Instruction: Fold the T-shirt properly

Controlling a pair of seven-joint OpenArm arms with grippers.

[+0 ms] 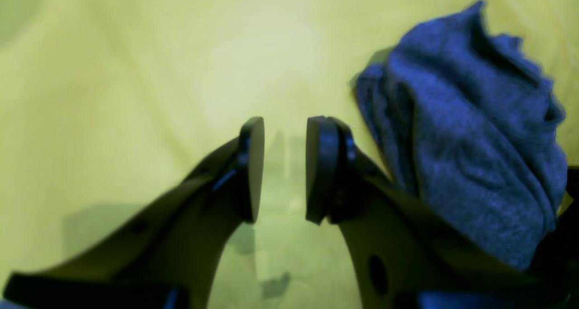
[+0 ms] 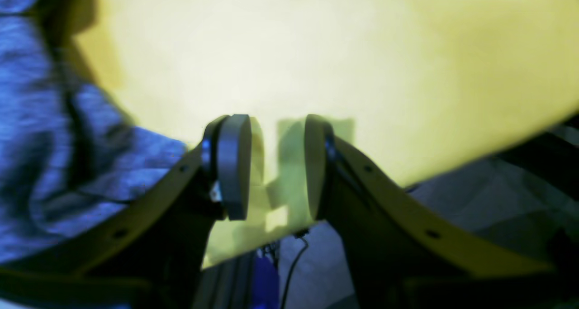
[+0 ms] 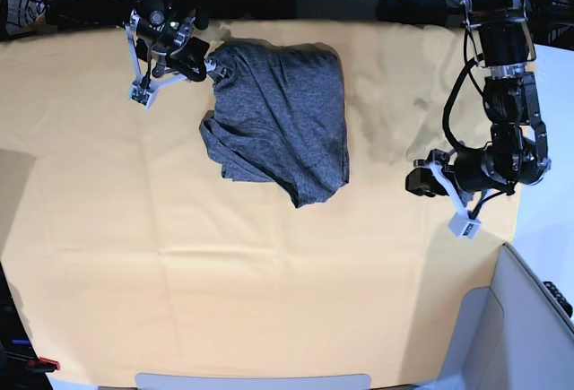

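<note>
The grey T-shirt [image 3: 278,121] lies as a folded, rumpled heap on the yellow-orange table cloth [image 3: 179,264], towards the back middle. My right gripper [image 3: 204,60] is at the shirt's back left corner in the base view, just beside it. In the right wrist view this gripper [image 2: 277,164] is open and empty, with the shirt [image 2: 40,141] to its left. My left gripper [image 3: 415,179] is low over the cloth, well right of the shirt in the base view. In the left wrist view it [image 1: 285,168] is open and empty, with the shirt [image 1: 466,141] ahead on the right.
The cloth covers the whole table. Its back edge [image 2: 452,168] runs close behind my right gripper, with dark floor and cables beyond. A grey-white bin [image 3: 511,327] stands at the front right corner in the base view.
</note>
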